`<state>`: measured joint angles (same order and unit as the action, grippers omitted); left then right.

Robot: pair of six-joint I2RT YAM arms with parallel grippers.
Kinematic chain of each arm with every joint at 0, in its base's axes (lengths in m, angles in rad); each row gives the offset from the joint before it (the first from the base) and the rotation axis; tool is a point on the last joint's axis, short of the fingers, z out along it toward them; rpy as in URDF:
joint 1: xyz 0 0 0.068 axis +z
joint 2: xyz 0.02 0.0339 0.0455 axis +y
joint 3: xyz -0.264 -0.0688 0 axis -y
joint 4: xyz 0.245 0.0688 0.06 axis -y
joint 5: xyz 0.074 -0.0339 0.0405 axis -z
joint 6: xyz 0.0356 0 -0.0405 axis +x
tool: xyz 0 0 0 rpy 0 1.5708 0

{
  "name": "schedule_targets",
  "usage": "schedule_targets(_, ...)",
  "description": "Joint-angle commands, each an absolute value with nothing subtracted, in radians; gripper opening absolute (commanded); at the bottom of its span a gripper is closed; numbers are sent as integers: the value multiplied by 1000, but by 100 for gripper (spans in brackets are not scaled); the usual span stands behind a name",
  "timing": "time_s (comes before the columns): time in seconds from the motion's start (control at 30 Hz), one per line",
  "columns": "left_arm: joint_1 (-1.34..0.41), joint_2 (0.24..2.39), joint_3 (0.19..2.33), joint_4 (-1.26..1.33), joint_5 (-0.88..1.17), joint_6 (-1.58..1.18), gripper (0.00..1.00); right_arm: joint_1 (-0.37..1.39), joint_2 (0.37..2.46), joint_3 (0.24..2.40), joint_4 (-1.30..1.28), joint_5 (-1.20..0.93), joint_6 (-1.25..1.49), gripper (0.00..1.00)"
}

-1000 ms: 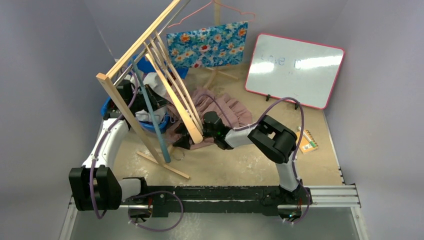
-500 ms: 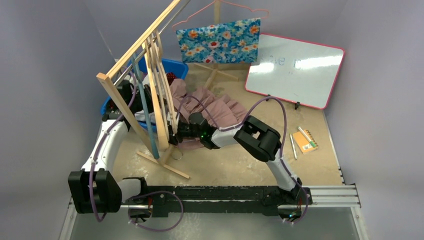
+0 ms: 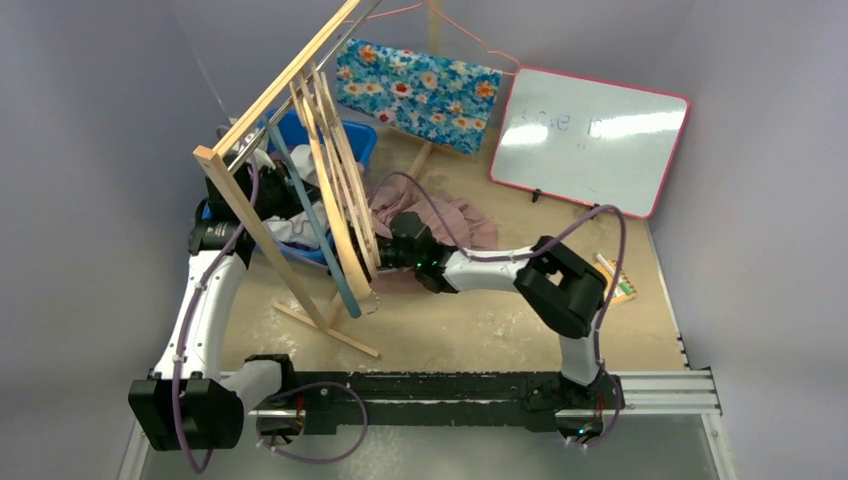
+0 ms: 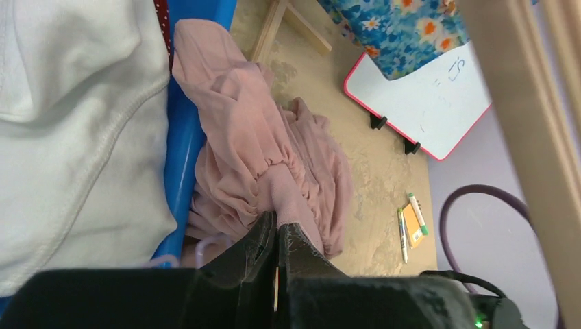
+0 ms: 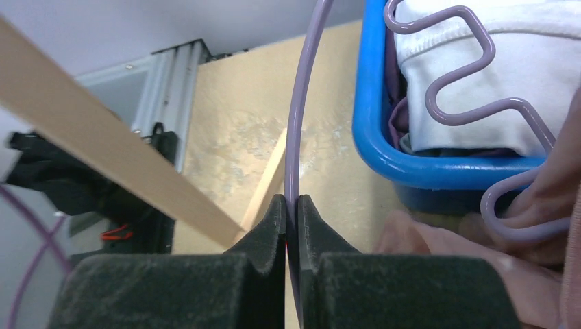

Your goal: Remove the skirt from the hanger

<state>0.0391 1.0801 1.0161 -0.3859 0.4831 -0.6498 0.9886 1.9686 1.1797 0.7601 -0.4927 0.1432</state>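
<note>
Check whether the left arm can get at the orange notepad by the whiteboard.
Probably not. The orange notepad lies far right, beyond the outstretched right arm, and the left tool is shut on the pink skirt.

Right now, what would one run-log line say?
left hand: shut on skirt | right hand: shut on hanger | skirt: heaped on table against blue basket

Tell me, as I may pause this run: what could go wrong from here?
1. The right jaws pinch only the thin hanger wire; it may slip or twist when pulled.
2. The left jaws grip the skirt, which lies against the blue basket; tugging might drag the basket.
3. Both work close beside the leaning wooden rack; a swing could knock it.
</note>
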Motion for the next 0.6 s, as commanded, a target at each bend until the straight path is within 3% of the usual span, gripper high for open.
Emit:
schedule_targets(0.0,49,1094,1102,-347,443,-609,0,922,1865,1098,730,-568,271,0)
schedule_targets(0.23,51,1122,1066,-252,492,-698,0,839,1886,1065,737,-838,295,0)
schedule_targets(0.4,51,1177,1104,-349,485,-635,0,831,1801,1029,671,-913,171,0)
schedule_targets(0.57,52,1183,1024,-267,555,-684,0,816,1694,1051,397,-945,-93,0)
